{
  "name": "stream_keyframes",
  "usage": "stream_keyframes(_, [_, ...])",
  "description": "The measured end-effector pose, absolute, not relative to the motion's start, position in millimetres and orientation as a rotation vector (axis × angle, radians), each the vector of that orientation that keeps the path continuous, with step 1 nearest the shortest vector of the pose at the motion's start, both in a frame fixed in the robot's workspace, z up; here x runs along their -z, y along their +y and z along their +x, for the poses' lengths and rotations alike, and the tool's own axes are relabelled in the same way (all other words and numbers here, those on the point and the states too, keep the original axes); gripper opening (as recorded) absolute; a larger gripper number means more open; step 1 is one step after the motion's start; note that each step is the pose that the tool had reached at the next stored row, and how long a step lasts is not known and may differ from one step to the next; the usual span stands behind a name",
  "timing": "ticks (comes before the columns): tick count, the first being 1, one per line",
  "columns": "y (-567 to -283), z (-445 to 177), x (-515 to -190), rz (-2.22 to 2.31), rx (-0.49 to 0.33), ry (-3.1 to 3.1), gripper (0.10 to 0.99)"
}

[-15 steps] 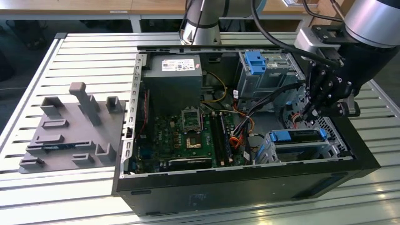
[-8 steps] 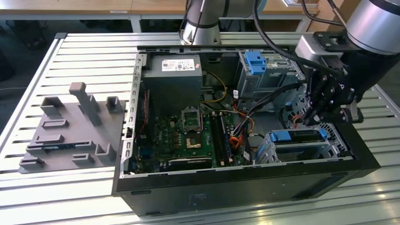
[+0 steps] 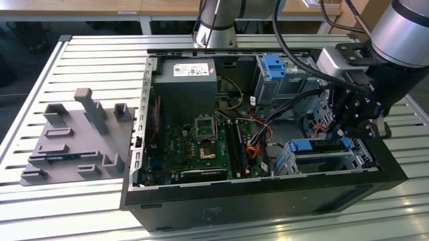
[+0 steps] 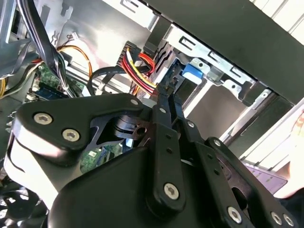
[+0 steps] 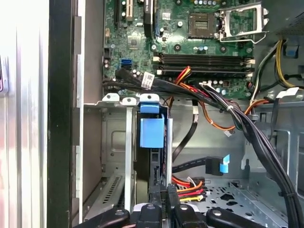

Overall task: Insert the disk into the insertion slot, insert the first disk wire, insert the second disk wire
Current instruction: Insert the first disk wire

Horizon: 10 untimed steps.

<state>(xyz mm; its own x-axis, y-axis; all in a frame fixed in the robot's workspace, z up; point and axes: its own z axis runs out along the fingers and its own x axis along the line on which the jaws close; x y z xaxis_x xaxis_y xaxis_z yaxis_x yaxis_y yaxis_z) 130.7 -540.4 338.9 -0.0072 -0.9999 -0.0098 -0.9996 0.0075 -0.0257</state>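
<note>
My end effector [image 3: 345, 131] hangs inside the open computer case [image 3: 268, 203], which stands on the slatted desk [image 3: 87, 60]. It is at the case's end on the exterior view's right, just above the insertion slot [image 3: 322, 164]. The disk [image 3: 320, 147] sits in that slot, and its blue carrier shows at the top edge of the silver bay. In the first wrist view I look straight down at the disk [image 5: 152, 133], standing edge-on between the perforated walls of the slot [image 5: 118, 142].

My fingers are drawn narrow, nearly together, close over the disk's near end in the first wrist view [image 5: 164, 207]. I cannot tell whether anything is pinched between them. A bundle of red and yellow wires [image 5: 190, 190] lies just beside the fingertips (in the second wrist view the same bundle [image 4: 140, 71] runs right up to my finger [image 4: 167, 95]).

The motherboard [image 5: 190, 38] lies beyond the slot. A taller cage with a blue clip [image 3: 275, 64] stands further back in the case. A grey fixture [image 3: 74, 140] rests on the desk, well apart, toward the exterior view's left.
</note>
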Motion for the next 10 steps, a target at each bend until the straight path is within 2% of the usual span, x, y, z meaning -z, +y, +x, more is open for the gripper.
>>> stream_keyframes(10, [-541.8, 128.7, -335.4, -2.219, 0.036, 2.171, 0.169])
